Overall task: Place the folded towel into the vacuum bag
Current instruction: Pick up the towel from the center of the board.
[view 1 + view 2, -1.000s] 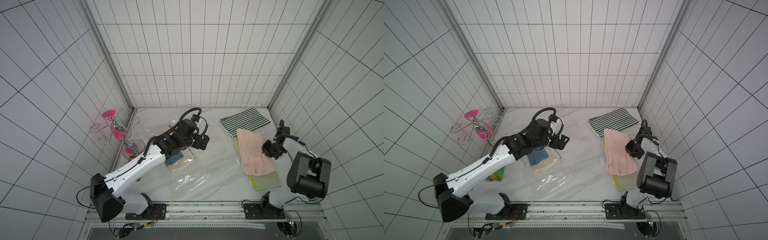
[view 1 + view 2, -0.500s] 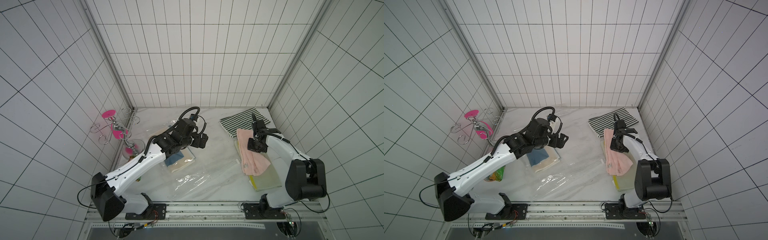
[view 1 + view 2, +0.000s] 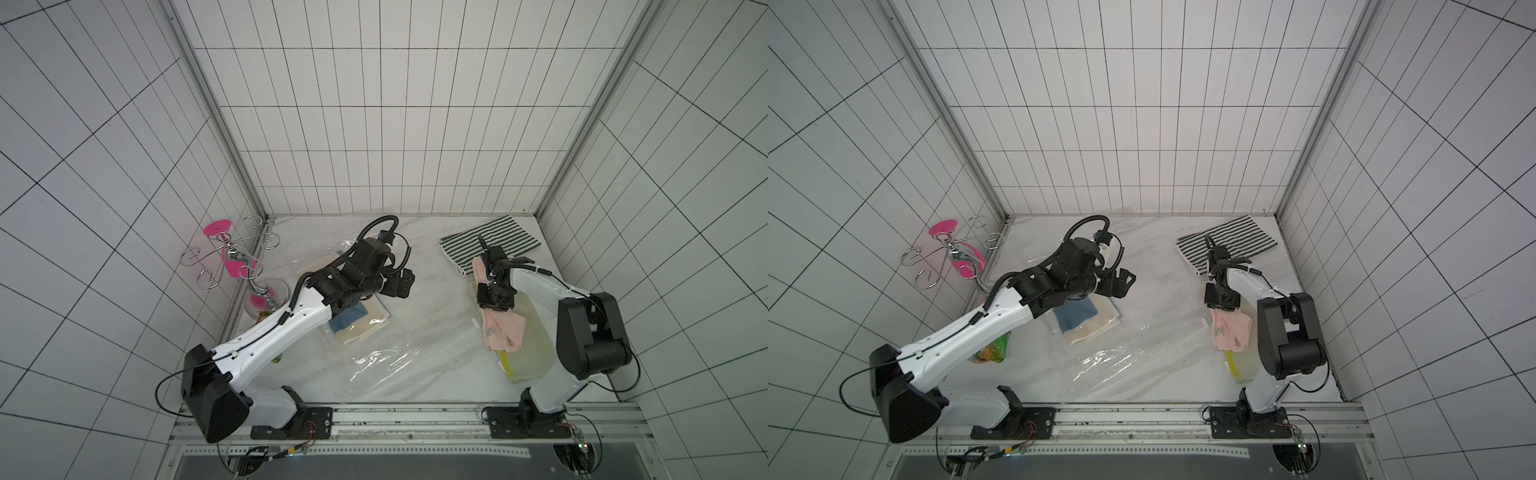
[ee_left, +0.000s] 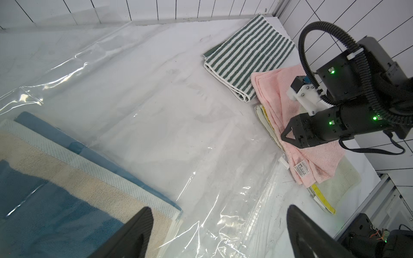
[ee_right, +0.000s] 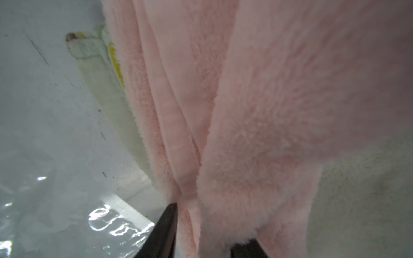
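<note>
Though printed, label (image 4: 301, 168) on pink towel (image 4: 274, 93) is illegible.

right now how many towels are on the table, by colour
striped green-and-white towel: 1
pink towel: 1
cream towel, under the pink one: 1
blue-and-beige towel, inside the vacuum bag: 1
total: 4

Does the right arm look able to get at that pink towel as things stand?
Probably yes. The right gripper sits at the pink towel, its jaws parted around the towel's folded edge. Nothing lies over the towel or blocks the way.
</note>
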`<state>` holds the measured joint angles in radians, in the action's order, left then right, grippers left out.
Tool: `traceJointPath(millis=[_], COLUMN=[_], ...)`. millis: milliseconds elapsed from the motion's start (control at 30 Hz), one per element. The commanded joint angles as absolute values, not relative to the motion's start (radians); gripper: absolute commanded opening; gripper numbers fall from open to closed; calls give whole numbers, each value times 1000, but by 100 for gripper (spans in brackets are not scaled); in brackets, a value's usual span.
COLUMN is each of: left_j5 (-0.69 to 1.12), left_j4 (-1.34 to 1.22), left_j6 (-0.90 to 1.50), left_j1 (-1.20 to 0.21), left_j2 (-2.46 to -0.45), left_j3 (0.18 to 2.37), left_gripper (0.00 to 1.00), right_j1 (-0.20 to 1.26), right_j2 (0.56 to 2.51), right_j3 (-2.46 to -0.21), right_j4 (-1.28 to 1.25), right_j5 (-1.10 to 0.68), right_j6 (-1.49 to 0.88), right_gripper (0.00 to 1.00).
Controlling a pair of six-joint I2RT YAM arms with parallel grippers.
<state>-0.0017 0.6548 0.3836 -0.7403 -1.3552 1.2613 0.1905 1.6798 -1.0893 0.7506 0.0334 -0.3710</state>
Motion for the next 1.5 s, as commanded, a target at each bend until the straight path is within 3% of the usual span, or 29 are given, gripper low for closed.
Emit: traceJointPath(millis=[0, 133, 300, 500, 867, 1100, 1467], left_j5=[3, 7, 18, 22, 41, 47, 88], left_j4=[656, 655, 654, 657, 662, 660, 762], left_j6=[391, 391, 395, 397, 408, 411, 323], left_j1=[-731, -729, -729, -729, -729, -729, -762], left_j2=[-1333, -1337, -1342, -1350, -1363, -1369, -1396], left_j3=[1253, 1250, 1255, 1260, 1264, 1259, 1312], left_gripper=[94, 94, 94, 93, 91, 90, 89], right_j1=[197, 195, 198, 202, 199, 201, 189], right_j2=[1684, 1681, 1719, 1759, 1769, 1826, 1672], right_j3=[-1090, -1096, -1107, -1102, -1102, -1116, -1107], right_j4=[757, 756, 792, 807, 801, 792, 829], right_j5=[-46, -103, -27, 65, 59, 108, 117], right_j6=[-382, -378, -360, -338, -327, -337, -345], right_gripper=[49, 59, 61, 56, 40, 42, 8])
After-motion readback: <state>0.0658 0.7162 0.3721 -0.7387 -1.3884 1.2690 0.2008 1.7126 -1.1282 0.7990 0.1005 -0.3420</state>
